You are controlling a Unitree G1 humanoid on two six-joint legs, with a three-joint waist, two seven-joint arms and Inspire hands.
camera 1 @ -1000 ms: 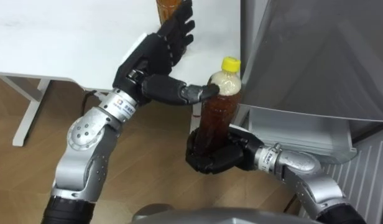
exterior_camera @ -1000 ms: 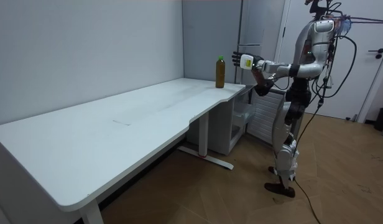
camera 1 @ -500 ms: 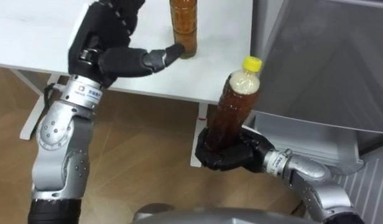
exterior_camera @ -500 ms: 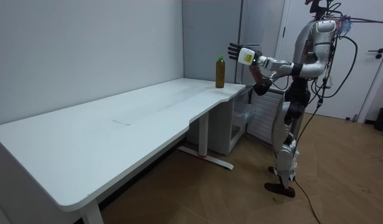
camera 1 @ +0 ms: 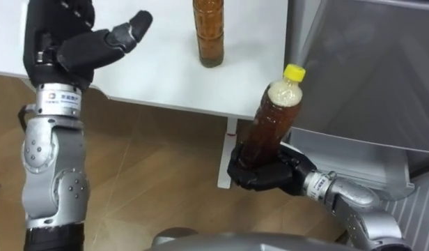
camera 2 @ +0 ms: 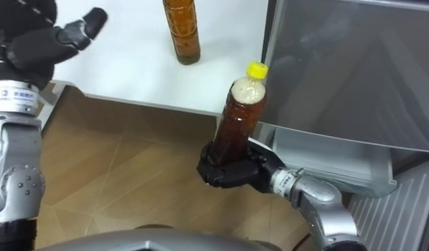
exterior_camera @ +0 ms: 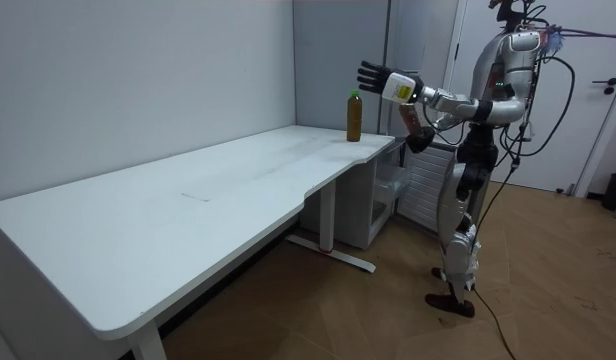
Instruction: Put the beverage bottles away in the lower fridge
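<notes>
Right hand (camera 1: 260,176), fingers clamped low on bottle (camera 1: 271,118). Left hand (camera 1: 65,43) raised over surface (camera 1: 152,73), fingers apart. Carry step; next, probably open fridge (camera 1: 364,70).

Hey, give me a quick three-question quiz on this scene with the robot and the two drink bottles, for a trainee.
1. True or false: the right hand grips the yellow-capped bottle by its lower part.
2. Fill in: the raised left hand is ____ (open or shut).
3. Where does the second bottle stand? A) on the white table B) on the floor C) in the left hand
Key: 1 true; 2 open; 3 A.
</notes>
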